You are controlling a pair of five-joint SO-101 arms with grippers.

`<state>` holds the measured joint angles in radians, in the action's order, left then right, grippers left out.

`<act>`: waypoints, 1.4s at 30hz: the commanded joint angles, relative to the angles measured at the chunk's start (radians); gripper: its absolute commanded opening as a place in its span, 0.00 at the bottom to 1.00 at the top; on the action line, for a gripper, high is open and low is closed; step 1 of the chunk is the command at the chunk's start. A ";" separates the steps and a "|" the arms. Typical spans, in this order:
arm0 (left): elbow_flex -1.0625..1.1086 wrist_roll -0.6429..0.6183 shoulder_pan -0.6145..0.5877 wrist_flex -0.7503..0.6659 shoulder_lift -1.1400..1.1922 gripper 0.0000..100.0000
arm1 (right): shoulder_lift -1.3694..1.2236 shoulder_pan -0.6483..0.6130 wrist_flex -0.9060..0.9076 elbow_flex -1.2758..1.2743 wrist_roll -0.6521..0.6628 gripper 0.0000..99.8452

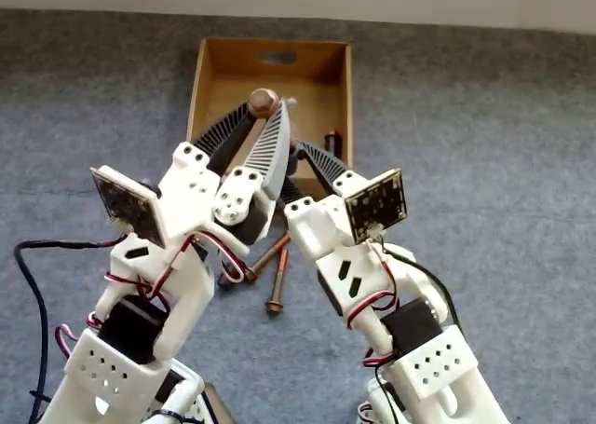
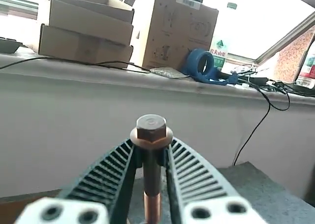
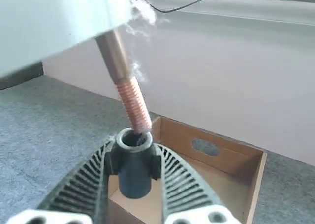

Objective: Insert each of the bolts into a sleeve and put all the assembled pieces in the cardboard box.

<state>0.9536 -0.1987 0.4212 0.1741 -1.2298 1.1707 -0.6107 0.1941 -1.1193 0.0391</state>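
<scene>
High view: left gripper (image 1: pixel 265 116) is clamped on a copper-coloured flanged hex bolt (image 1: pixel 264 99), head up, above the open brown cardboard box (image 1: pixel 198 84). Right gripper (image 1: pixel 300 159) sits just beside it, over the box's near edge. Two loose copper bolts (image 1: pixel 277 289) lie on the grey carpet (image 1: pixel 484 144) between the arms.

Left wrist view: ribbed fingers (image 2: pixel 114 166) pinch the bolt shank directly under the flange (head stands clear above the tips).

Right wrist view: right gripper closed around a dark cylindrical plastic sleeve (image 3: pixel 134 171), upright, bore facing up. Bolt's threaded tip (image 3: pixel 136 108), tilted, meets the sleeve's rim. Box is behind and below.
</scene>
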 commanded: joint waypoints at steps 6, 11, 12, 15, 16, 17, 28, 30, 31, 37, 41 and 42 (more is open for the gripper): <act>0.099 -0.002 0.010 -0.275 -0.002 0.01 | 0.022 0.010 -0.007 0.018 -0.011 0.01; 0.094 -0.003 0.010 -0.239 -0.001 0.01 | 0.022 0.010 -0.007 0.018 -0.011 0.01; 0.088 -0.006 0.010 -0.210 -0.004 0.01 | 0.022 0.010 -0.007 0.018 -0.011 0.01; 0.031 -0.006 0.010 -0.097 -0.001 0.01 | 0.022 0.010 -0.007 0.018 -0.011 0.01; 0.008 -0.006 0.010 -0.052 -0.001 0.01 | 0.022 0.010 -0.007 0.018 -0.011 0.01; -0.015 -0.006 0.010 -0.011 -0.001 0.01 | 0.022 0.010 -0.007 0.016 -0.011 0.01; -0.064 -0.006 0.010 0.066 -0.008 0.01 | 0.022 0.010 -0.007 0.016 -0.011 0.01; -0.064 -0.006 0.010 0.071 -0.008 0.01 | 0.022 0.010 -0.007 0.016 -0.011 0.01; -0.062 -0.006 0.010 0.072 -0.007 0.01 | 0.022 0.010 -0.007 0.016 -0.011 0.01; -0.061 -0.008 0.012 0.080 -0.001 0.01 | 0.022 0.010 -0.007 0.016 -0.011 0.01; -0.119 -0.008 0.013 0.183 0.001 0.01 | 0.022 0.010 -0.007 0.016 -0.011 0.01; -0.147 -0.008 0.013 0.227 0.002 0.01 | 0.022 0.010 -0.007 0.016 -0.011 0.01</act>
<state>0.9122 -0.1987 0.4212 0.3230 -1.2298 1.1692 -0.6091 0.1941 -1.1193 0.0391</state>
